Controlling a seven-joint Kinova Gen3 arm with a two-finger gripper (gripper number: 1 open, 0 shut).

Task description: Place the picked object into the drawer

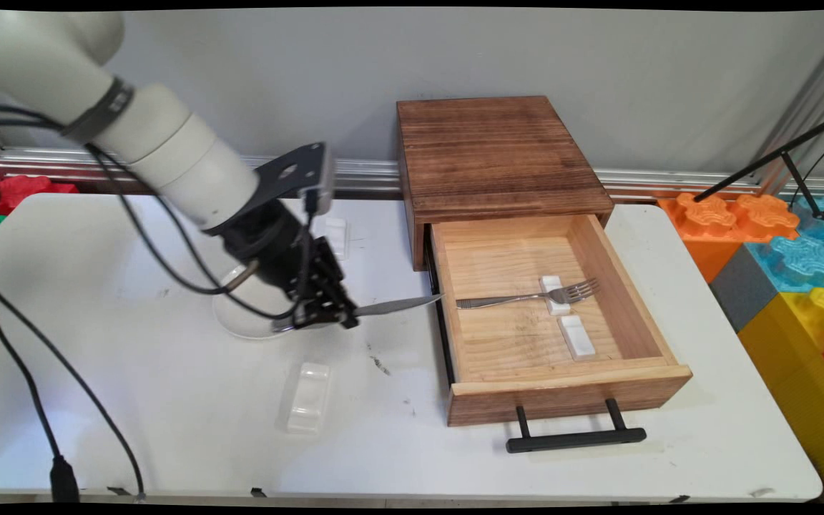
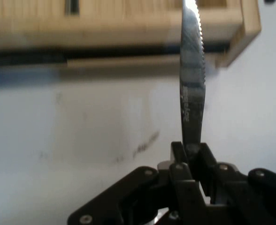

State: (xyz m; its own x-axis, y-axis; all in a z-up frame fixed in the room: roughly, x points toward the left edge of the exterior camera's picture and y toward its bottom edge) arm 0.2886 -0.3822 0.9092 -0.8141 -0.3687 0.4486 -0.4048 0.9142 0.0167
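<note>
Just left of the open wooden drawer (image 1: 555, 315), above the white table (image 1: 169, 429), a black two-finger gripper (image 1: 344, 315) is clamped on a table knife (image 1: 398, 306). Its fingers (image 2: 182, 161) are closed tight on the knife near where the blade meets the handle, and the blade sticks out to the right, roughly level, with its tip reaching the drawer's left wall. From the hand view, the blade (image 2: 193, 70) runs straight away from the gripper, serrated along one edge, with its tip over the pale wood of the drawer. The knife looks like thin, stiff metal, light in weight, and smooth enough to slide or twist between the pads; a hold on the thicker part close to the handle, as here, seems the steadiest place to grip it. Inside the drawer a fork (image 1: 526, 297) lies across a small white rest (image 1: 553, 295), and a second white rest (image 1: 576, 336) sits empty just nearer. The drawer belongs to a dark wooden box (image 1: 491, 154) at the far side, and its black handle (image 1: 575, 438) points toward the near edge. Behind the gripper sits a white plate (image 1: 240, 322), partly hidden. A clear plastic tray (image 1: 308, 397) lies nearer on the table, and another (image 1: 337, 236) farther back.
</note>
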